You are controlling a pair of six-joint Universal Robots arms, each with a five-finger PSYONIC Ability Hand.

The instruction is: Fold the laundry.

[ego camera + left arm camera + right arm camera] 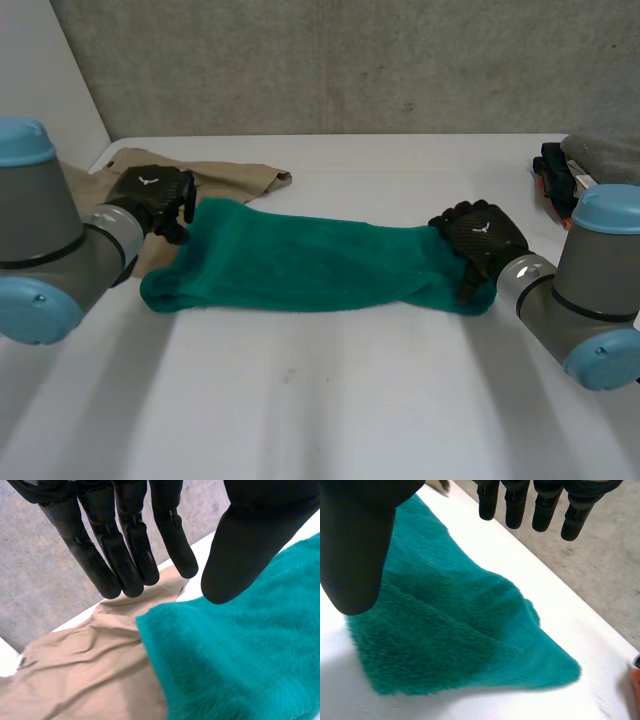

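A: Green towel [300,265] lies on the table [350,400] as a long strip. Is it folded once already?
B: I think so. The left hand [155,195] and the right hand [480,235] are at its two ends, the left fingers partly curled, the right ones open, grasping nothing. Another fold is left, and the beige cloth [230,177] is not folded.

One white table [330,410] held two loose cloths: one fluffy teal-green towel [300,268] and one thin, creased beige fabric piece [235,178]. There were two black robot hands, one left hand [155,197] and one right hand [482,236]. At the table's right edge sat one folded grey cloth [608,155] and one small black-and-orange object [556,178], too small to identify.
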